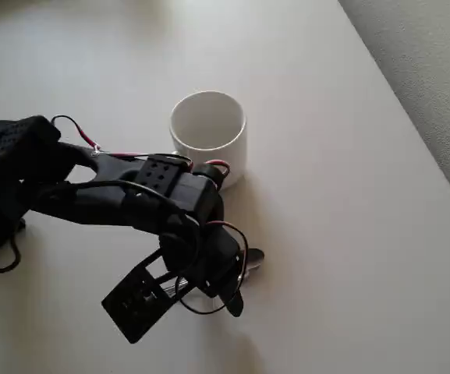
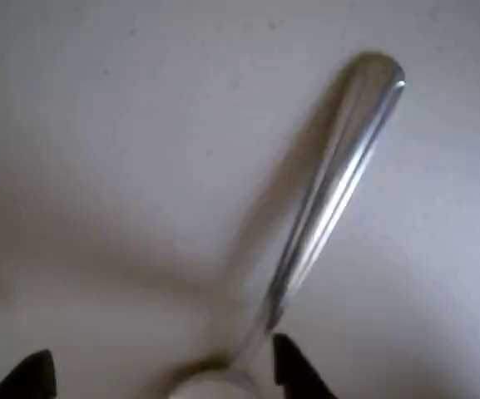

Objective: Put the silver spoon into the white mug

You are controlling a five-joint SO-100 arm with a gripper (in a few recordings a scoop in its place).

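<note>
The white mug (image 1: 207,137) stands upright on the table, its white inside showing nothing in it. The silver spoon (image 2: 331,187) lies slantwise in the wrist view, its slim handle running from bottom centre to upper right. In the overhead view a shiny end of the spoon (image 1: 253,258) pokes out from under the black arm, below and right of the mug. My gripper (image 2: 165,376) is open, low over the spoon. Its dark fingertips (image 2: 299,371) stand apart on either side of the spoon's lower end. In the overhead view the gripper (image 1: 236,282) hides most of the spoon.
The pale table (image 1: 341,234) ends at a slanted right edge, with grey floor (image 1: 435,62) beyond. The black arm (image 1: 92,191) reaches in from the left, passing just below the mug with red wires near the mug's wall.
</note>
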